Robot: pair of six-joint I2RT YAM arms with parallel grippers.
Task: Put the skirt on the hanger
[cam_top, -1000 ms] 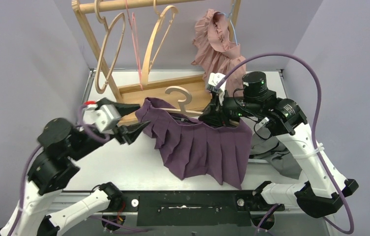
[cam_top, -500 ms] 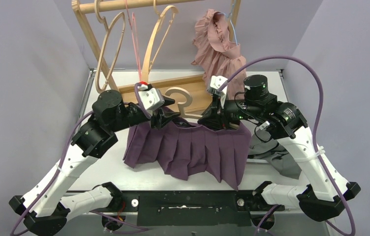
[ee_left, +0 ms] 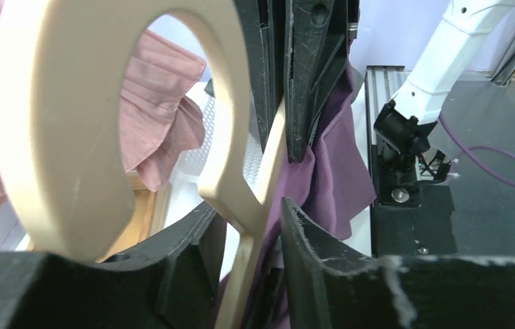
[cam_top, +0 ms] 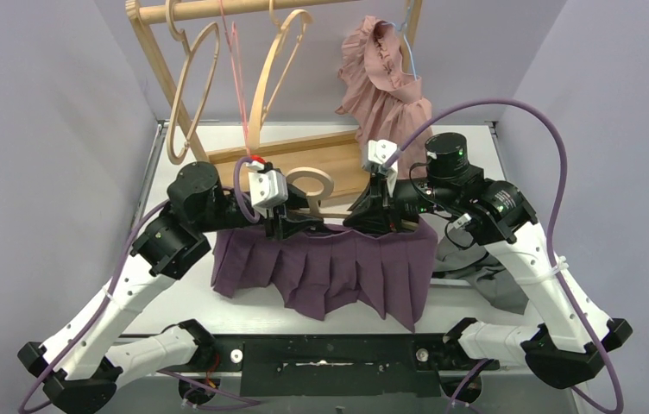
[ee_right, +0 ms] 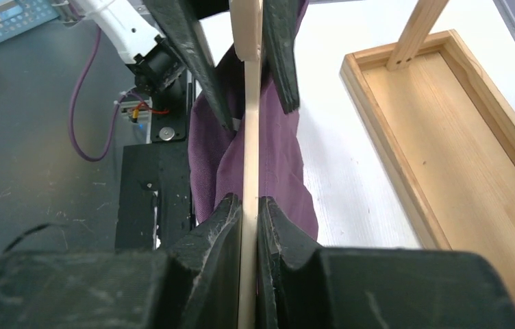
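Observation:
The purple pleated skirt point(cam_top: 338, 263) hangs from a pale wooden hanger point(cam_top: 311, 185) held up over the table's middle. My right gripper point(cam_top: 374, 212) is shut on the hanger's arm point(ee_right: 250, 137), with skirt cloth point(ee_right: 279, 157) draped on both sides of it. My left gripper point(cam_top: 292, 222) stands at the hanger's neck below the hook. In the left wrist view its fingers point(ee_left: 323, 253) are apart, with the hanger point(ee_left: 244, 205) and skirt cloth point(ee_left: 330, 171) between them; the gripper point(ee_left: 248, 209) is open.
A wooden rack point(cam_top: 166, 78) with spare hangers point(cam_top: 274, 69) stands at the back, on a wooden base tray point(cam_top: 338, 155). A pink garment point(cam_top: 381, 78) hangs at its right end. Grey cloth point(cam_top: 481, 272) lies on the table at the right.
My left arm has swung in from the left to the hanger's neck. The skirt's left side has dropped and now hangs straight. The right gripper has shifted slightly sideways.

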